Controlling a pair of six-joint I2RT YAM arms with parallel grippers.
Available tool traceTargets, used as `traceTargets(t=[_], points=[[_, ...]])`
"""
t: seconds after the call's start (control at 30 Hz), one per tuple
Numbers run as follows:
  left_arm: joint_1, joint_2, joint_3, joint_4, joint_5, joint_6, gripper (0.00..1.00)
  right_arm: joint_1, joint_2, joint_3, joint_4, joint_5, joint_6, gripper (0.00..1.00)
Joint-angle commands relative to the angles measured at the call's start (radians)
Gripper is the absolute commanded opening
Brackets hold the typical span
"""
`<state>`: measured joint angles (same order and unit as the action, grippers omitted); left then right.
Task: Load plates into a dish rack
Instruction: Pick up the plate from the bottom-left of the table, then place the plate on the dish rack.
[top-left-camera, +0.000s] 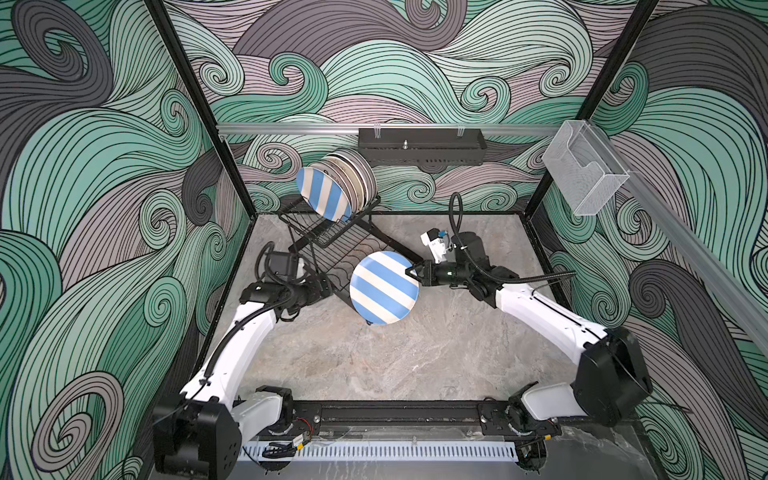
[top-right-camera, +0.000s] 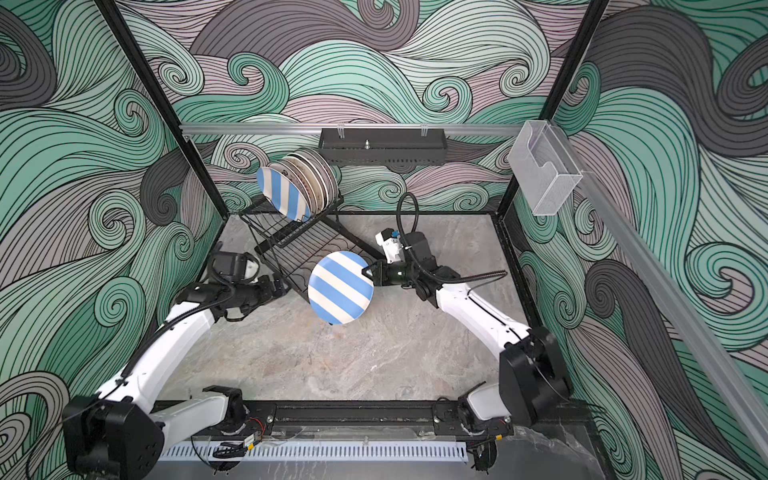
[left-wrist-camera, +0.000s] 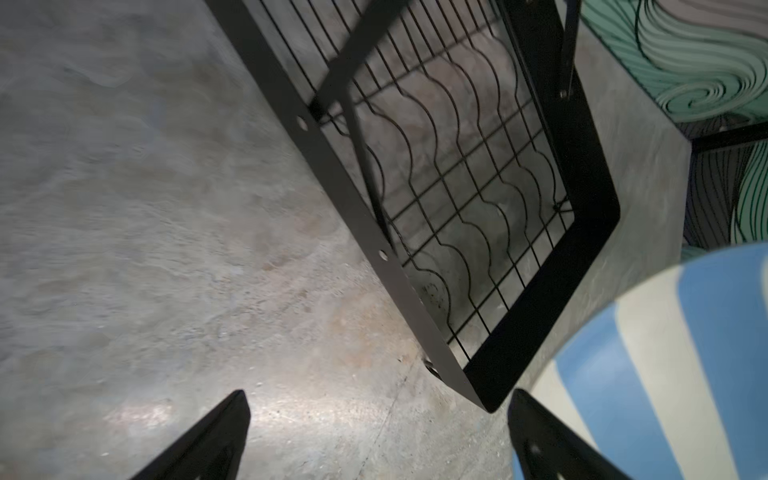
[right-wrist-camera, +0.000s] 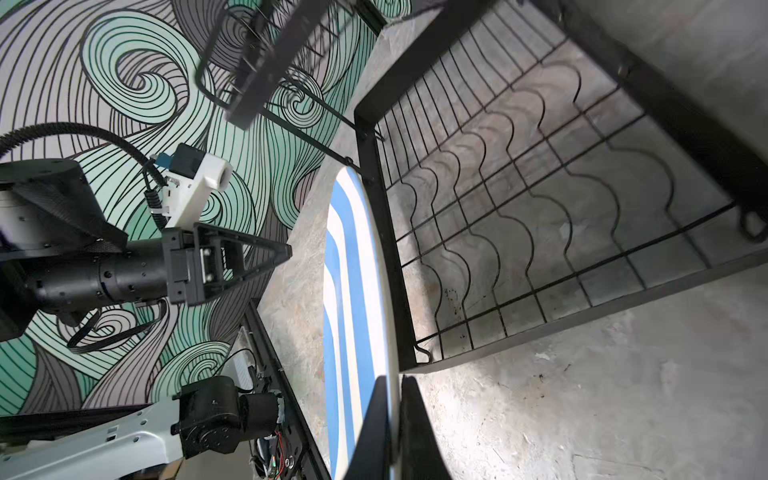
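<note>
Right fingers (right-wrist-camera: 419, 436) pinch a round blue-and-cream striped plate (top-left-camera: 384, 287), apparently tilted; left fingers (left-wrist-camera: 208, 440) spread.

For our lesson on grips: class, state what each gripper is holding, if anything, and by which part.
The right gripper pinches the striped plate by its rim; the left gripper is open, holding nothing.

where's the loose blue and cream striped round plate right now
In a top view the blue-and-cream striped round plate is mid-table, tilted, its rim pinched by the right gripper, at the front edge of the black wire dish rack base.
</note>
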<state>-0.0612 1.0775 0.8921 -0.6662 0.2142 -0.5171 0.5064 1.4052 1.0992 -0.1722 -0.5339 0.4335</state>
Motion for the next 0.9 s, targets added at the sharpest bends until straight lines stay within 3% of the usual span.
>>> traceTargets(t=[0.0, 0.17, 0.37, 0.53, 0.87], points=[[0.068, -0.082, 0.027, -0.084, -0.027, 0.065, 0.99, 0.001, -0.038, 0.142, -0.171, 0.114, -0.124, 0.00], [0.152, -0.060, 0.066, -0.098, 0.016, 0.125, 0.99, 0.081, 0.020, 0.434, -0.285, 0.303, -0.254, 0.00], [0.191, -0.072, 0.025, -0.027, 0.086, 0.157, 0.99, 0.176, 0.170, 0.727, -0.239, 0.440, -0.378, 0.00], [0.198, -0.103, -0.026, 0.010, 0.086, 0.156, 0.99, 0.214, 0.269, 0.805, -0.032, 0.525, -0.468, 0.00], [0.202, -0.073, -0.016, -0.009, 0.073, 0.173, 0.99, 0.271, 0.490, 0.963, 0.148, 0.571, -0.568, 0.00]])
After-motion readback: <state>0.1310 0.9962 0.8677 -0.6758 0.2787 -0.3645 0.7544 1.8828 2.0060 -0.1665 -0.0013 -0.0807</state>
